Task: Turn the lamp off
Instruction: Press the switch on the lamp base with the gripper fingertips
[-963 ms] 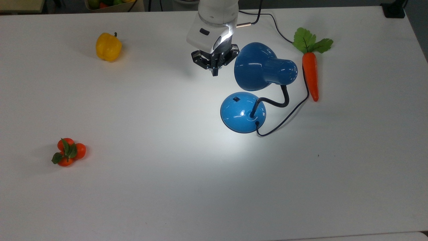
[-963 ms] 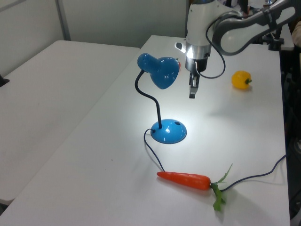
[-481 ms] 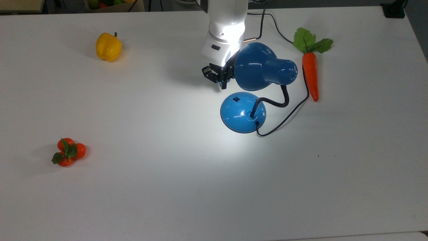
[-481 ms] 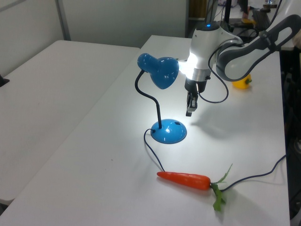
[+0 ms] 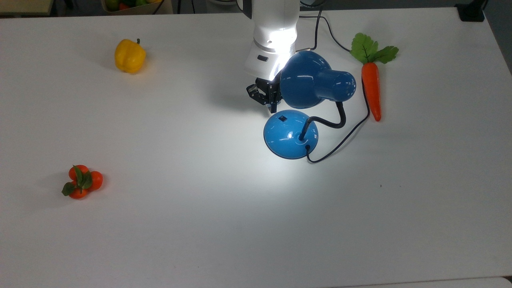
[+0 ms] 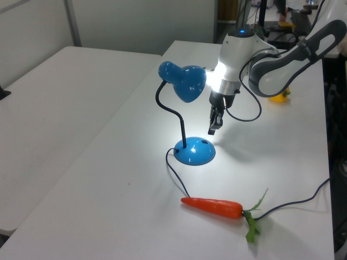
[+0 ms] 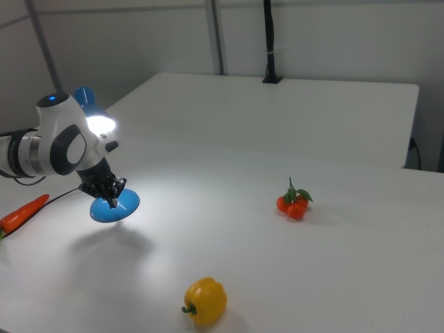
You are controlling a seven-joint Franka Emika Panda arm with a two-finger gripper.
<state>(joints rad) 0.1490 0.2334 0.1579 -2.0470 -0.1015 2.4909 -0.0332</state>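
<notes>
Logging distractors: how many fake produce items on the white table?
3. Yellow bell pepper at the top view's upper left, cluster of small red tomatoes at its lower left, orange carrot with green leaves right of the blue lamp.

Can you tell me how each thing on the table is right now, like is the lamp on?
lamp: on, lighting the table, shade tilted down.
switch: on the lamp's base, not yet touched.
tool: shut, empty, hanging just above the base.
carrot: lying flat beside the cord.
yellow pepper: sitting alone, untouched.
tomatoes: bunched together, untouched.
</notes>
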